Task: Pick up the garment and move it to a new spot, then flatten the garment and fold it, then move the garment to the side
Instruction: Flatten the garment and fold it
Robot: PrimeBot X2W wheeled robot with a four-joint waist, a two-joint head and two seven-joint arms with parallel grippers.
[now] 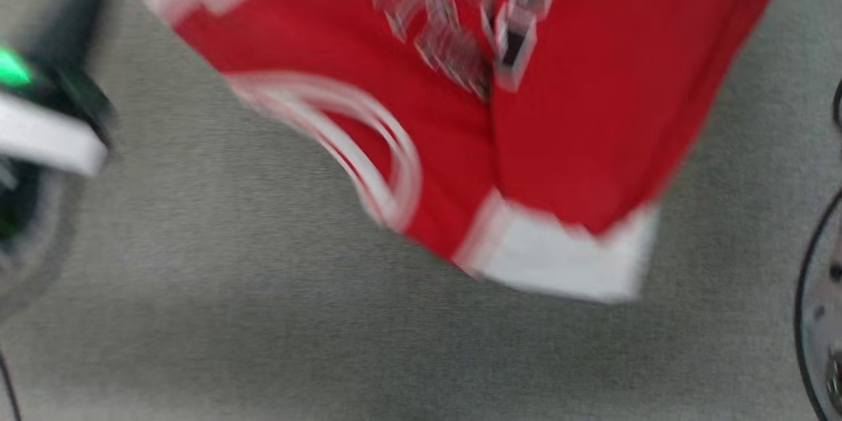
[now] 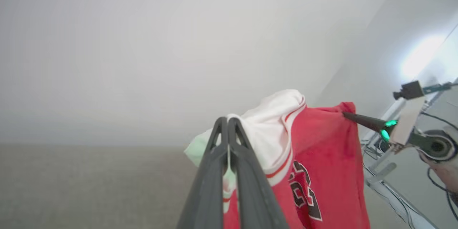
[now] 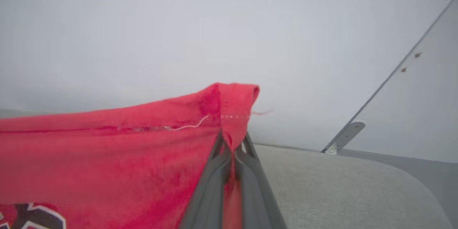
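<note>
From where I sit, the pick-up looks done. The shirt (image 1: 559, 112) is off the grey worktop (image 1: 197, 342) and hangs between both arms. In the left wrist view my left hand (image 2: 227, 120) has its two dark fingers pressed together on a bunch of cloth at the white sleeve (image 2: 272, 121), with fabric showing in the narrow slit between them. In the right wrist view my right hand (image 3: 232, 137) is clamped on a red stitched edge of the shirt, with a fold of it sticking up past the fingertips. The cloth runs away from it in a taut line towards the other arm. So both hands are closed and both are gripping the shirt.

The dark, white-outlined lettering (image 2: 304, 193) faces the left wrist camera, and the body of the shirt drops below the two grip points. The head view is badly smeared. I can make out the red body, the striped collar (image 1: 342, 138) and a white sleeve end low in the picture, but not whether the lowest cloth touches the worktop.

My read is that the first step is only half done: the shirt is lifted but not yet laid in a new spot. Spreading it flat, folding it and moving it aside are all left, and the cloth is bunched and creased at both grips.
</note>
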